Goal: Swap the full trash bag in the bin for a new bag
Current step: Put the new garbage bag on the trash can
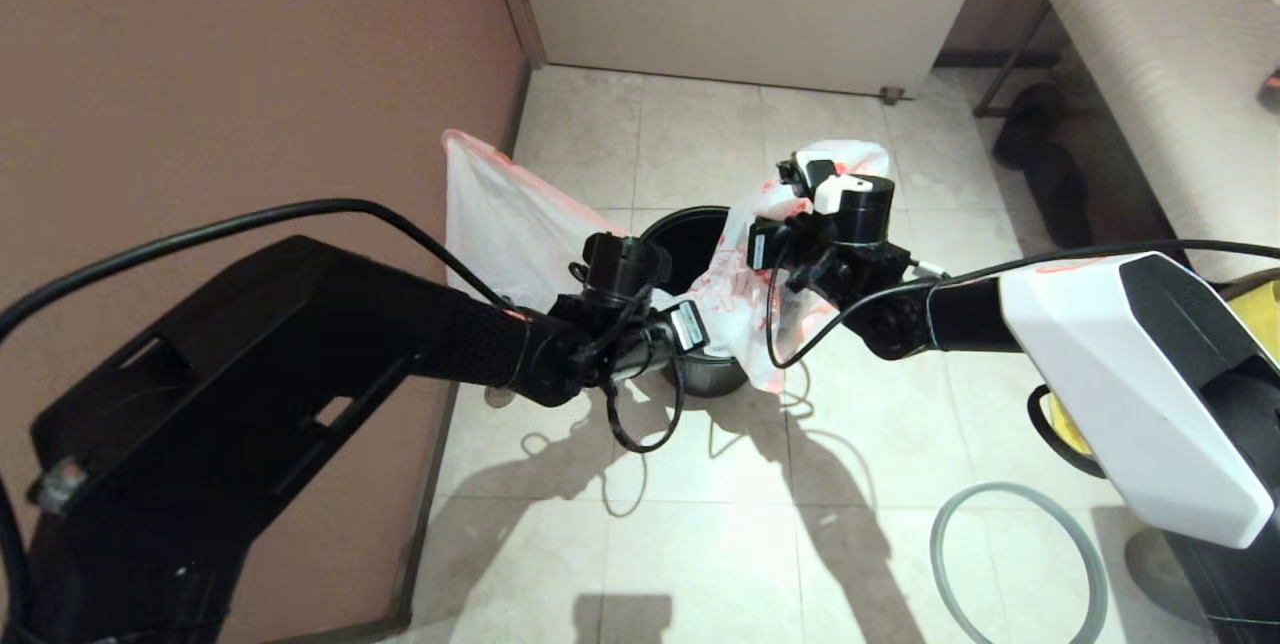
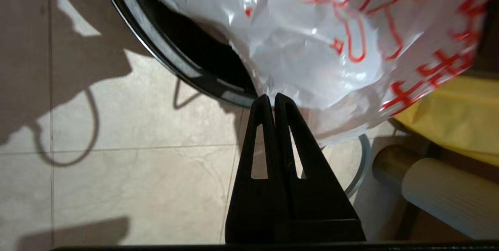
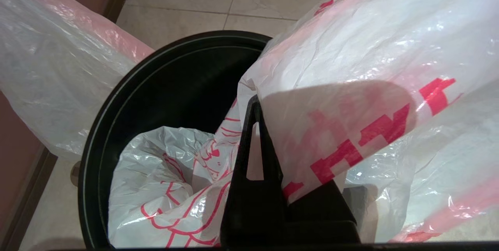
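White plastic with red print is what you see most of: the new bag (image 1: 745,309) hangs over the near side of the bin (image 1: 690,244), part of it tucked down inside.

From your head camera, both arms meet over the bin, but you can't see the fingertips there. The wrist cameras fill that in. On the left wrist camera, the left gripper (image 2: 274,99) has its two fingers pressed flat together, tips right at the bag's lower edge, just beside the bin's rim; whether a fold is pinched between them you cannot tell. This view also shows something yellow (image 2: 448,118) past the bag.

On the right wrist camera, the right gripper (image 3: 255,105) is closed too, with the printed plastic draped over one finger and seemingly caught in the grip. Beyond its tips you look straight into the bin, where the bag's bottom lies crumpled.

A second white bag (image 1: 505,224) stands against the wall, beyond the left gripper. A grey ring (image 1: 1020,564) lies on the floor tiles.
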